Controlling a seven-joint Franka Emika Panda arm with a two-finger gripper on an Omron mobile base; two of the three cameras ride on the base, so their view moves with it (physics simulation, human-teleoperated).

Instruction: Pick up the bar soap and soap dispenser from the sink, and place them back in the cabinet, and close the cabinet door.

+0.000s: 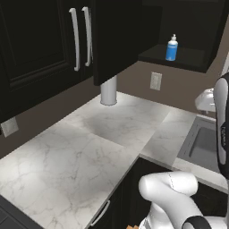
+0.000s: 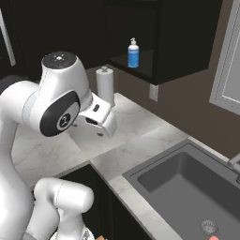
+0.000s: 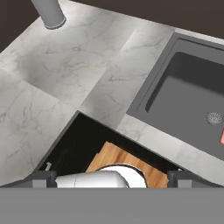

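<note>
Gripper [image 3: 112, 177] open — bar soap [image 3: 222, 136] far right in sink [image 3: 153, 94]

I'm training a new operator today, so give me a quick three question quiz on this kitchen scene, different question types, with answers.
1. True or false: the soap dispenser already stands on the shelf of the open cabinet.
2. Where is the bar soap? A) on the marble counter B) in the sink, near the drain C) in the cabinet
3. Fill in: the white roll standing on the counter below the cabinet is a ____ roll.

Key
1. True.
2. B: it lies in the sink beside the drain ring.
3. Paper towel.
</note>
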